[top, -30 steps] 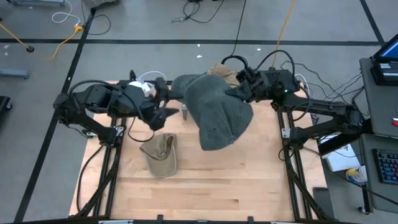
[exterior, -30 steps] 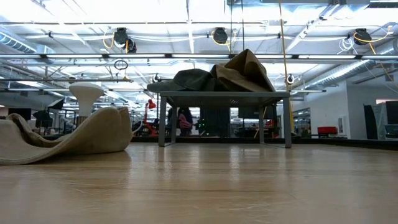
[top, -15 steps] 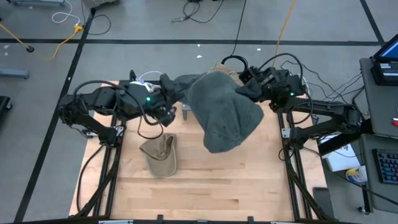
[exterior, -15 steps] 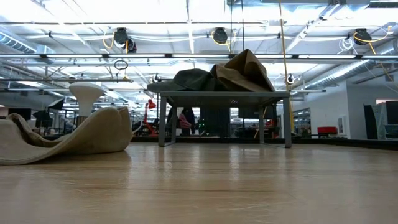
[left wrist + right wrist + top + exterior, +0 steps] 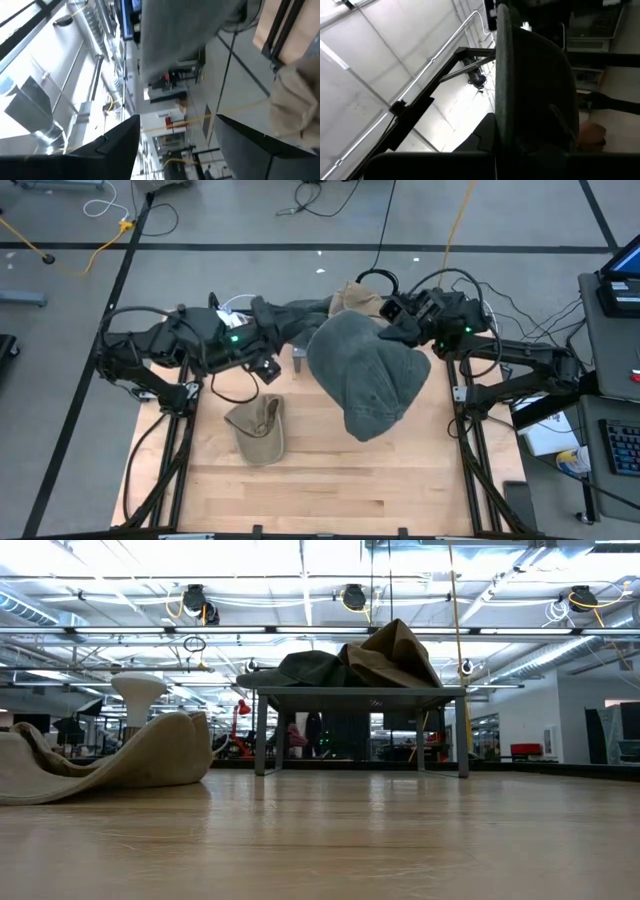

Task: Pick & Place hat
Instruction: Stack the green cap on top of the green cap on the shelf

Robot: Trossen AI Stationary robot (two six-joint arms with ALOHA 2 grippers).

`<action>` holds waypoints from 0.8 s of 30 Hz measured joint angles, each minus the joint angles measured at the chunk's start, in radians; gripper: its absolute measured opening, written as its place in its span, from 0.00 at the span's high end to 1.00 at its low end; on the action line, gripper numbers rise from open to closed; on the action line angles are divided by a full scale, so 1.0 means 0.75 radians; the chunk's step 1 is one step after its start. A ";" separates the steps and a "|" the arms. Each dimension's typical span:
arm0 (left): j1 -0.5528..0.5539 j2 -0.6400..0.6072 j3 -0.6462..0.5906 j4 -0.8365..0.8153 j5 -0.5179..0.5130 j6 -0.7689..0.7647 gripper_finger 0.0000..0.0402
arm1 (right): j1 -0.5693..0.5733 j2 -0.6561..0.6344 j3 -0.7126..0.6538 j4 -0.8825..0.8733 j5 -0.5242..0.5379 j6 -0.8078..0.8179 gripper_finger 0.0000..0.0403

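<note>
A large grey-green hat point(image 5: 372, 378) hangs above the middle of the table, with my right gripper point(image 5: 393, 332) shut on it at its far right side. In the right wrist view the hat point(image 5: 535, 85) fills the space in front of the fingers. My left gripper point(image 5: 283, 323) stands open and level just left of the hat, nothing between its fingers point(image 5: 115, 145). The hat's grey cloth point(image 5: 175, 30) shows beyond them. A tan hat point(image 5: 258, 427) lies flat on the table's left half, also seen as a tan hat point(image 5: 110, 760) in the low view. My right gripper pinches the grey-green hat's edge point(image 5: 502, 125) between its two fingers, coming from the table's right side and slanting upward. The edge runs straight out from between the fingers. The hat hangs clear of the table, its body spread toward the table's middle.
A small grey stand point(image 5: 360, 700) at the far edge carries a dark green hat point(image 5: 305, 668) and a brown hat point(image 5: 395, 652). A short metal post point(image 5: 298, 361) stands between the arms. The near half of the wooden table point(image 5: 330, 490) is bare.
My left gripper has risen, rolled and tipped up from a downward slant to level, moving toward the grey-green hat, and has stayed open. My right gripper has rolled in place, and the hat has swung toward the table's right and near edges, still clear of the table.
</note>
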 joint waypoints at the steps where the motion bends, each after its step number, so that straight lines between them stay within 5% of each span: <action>1: -0.009 0.002 0.000 -0.001 0.006 -0.015 0.35 | -0.008 0.000 0.000 0.000 -0.001 0.000 0.98; 19: -0.094 0.056 -0.001 -0.062 0.239 -0.208 0.36 | -0.096 0.000 0.001 -0.056 -0.063 0.077 0.98; 24: -0.112 0.102 -0.002 -0.061 0.213 -0.263 0.37 | -0.096 0.000 0.001 -0.053 -0.066 0.078 0.98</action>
